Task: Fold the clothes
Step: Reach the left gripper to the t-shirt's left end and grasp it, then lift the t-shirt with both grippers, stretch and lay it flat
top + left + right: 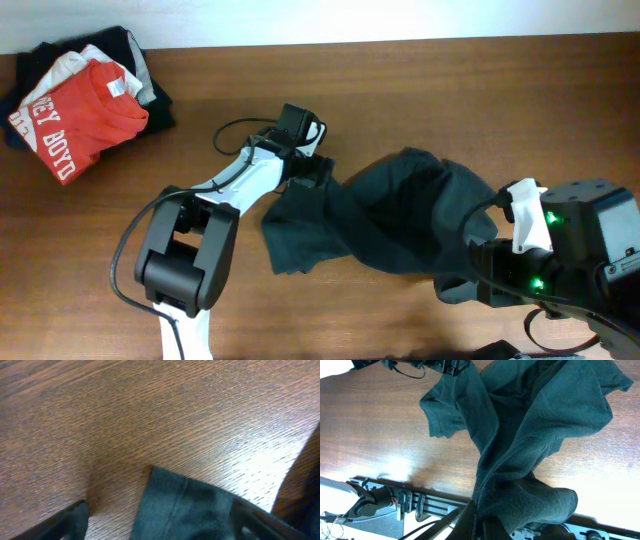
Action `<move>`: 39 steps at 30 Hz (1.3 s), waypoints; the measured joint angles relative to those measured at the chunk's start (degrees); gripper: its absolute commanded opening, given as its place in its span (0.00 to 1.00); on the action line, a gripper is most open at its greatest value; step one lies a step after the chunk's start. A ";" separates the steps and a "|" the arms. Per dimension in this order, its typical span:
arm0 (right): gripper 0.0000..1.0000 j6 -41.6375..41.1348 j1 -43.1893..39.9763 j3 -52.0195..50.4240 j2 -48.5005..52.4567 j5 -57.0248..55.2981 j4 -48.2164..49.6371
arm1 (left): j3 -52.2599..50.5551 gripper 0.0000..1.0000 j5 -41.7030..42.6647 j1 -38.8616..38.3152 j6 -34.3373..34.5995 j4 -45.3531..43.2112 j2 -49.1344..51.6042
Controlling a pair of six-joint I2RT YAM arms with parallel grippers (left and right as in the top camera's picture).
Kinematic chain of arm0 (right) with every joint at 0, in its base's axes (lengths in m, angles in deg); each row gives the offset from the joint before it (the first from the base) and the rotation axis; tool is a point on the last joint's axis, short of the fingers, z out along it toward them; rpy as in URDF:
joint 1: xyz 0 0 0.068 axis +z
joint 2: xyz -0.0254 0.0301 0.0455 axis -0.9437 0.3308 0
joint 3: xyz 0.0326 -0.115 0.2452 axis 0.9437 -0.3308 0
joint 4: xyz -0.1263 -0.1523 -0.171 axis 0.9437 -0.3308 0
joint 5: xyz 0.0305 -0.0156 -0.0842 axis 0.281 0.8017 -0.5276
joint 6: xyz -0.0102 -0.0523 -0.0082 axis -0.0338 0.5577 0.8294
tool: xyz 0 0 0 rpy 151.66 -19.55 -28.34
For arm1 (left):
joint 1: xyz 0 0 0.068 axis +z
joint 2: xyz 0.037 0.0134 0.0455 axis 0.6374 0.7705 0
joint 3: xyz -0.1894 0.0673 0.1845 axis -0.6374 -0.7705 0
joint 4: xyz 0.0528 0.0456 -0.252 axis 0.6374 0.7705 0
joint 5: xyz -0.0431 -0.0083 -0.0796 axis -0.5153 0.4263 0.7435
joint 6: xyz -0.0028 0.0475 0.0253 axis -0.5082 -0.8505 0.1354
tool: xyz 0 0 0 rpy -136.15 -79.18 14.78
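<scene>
While the right pincer (482, 519) is clamping a bunched fold of the black shirt (400, 220) and holding it up off the bench (450, 90), the rest of the cloth is trailing away from it in deep creases. The shirt is lying crumpled across the middle of the bench, running from the centre towards the near right corner, where the right arm is covering part of it from above. One sleeve (295, 235) is spreading flat at the left end of the cloth. The left pincer (160, 521) is sitting low at that end with its fingers standing apart, not clamping anything; a stitched hem (177, 505) is lying on the wood between them, with bare wood showing beside it. A red shirt (85, 115) with white letters is resting on a small pile in the far left corner, well apart from the black one.
</scene>
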 measured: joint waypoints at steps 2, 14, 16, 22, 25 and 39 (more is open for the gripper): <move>0.04 0.00 0.00 0.00 0.00 0.00 0.00 | 0.31 0.56 -0.35 0.00 0.76 0.28 0.31; 0.04 0.02 0.02 0.00 0.00 -0.02 0.00 | 0.68 0.00 -0.35 0.04 1.99 1.09 0.83; 0.04 0.00 0.02 0.00 0.00 -0.02 0.00 | 0.68 0.00 -0.31 0.04 2.01 1.09 0.83; 0.04 0.00 0.00 0.00 0.00 -1.33 0.00 | 0.68 0.00 -0.35 0.04 2.01 1.40 0.57; 0.04 -0.66 0.02 0.00 0.00 -1.97 0.00 | 0.42 0.00 -1.22 0.04 2.25 4.22 -2.73; 0.04 -1.97 0.02 0.00 0.00 -0.96 2.73 | 0.35 0.00 -11.23 7.56 8.50 31.06 -62.75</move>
